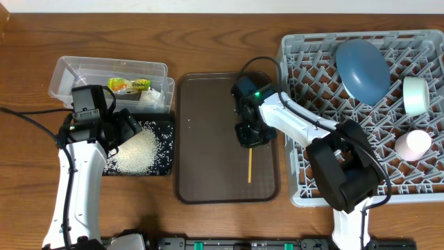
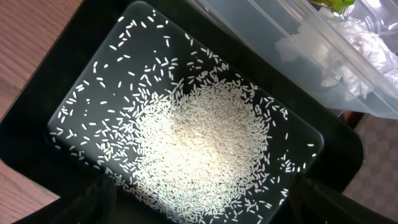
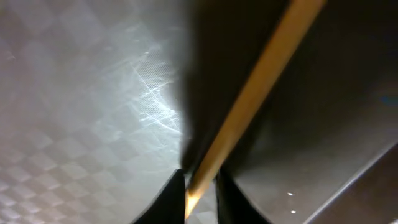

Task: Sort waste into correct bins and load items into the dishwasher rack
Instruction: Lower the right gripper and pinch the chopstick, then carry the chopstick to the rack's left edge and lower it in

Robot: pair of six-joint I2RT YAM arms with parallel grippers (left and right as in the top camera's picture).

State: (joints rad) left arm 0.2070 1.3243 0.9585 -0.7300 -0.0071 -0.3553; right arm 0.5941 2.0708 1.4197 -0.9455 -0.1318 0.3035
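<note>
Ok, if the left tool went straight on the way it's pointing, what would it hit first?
Most likely the heap of white rice, lying dead ahead in the black tray. Nothing shows between the left tool and it, though its height above is unclear.

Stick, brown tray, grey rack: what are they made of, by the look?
The stick is probably wood or bamboo: pale tan, matte, unpainted. The brown tray looks like moulded plastic with a semi-gloss finish; the right wrist view shows a fine checkered texture with scuffs catching the light. The rack looks like matte grey plastic, moulded as an open lattice with pegs.
</note>
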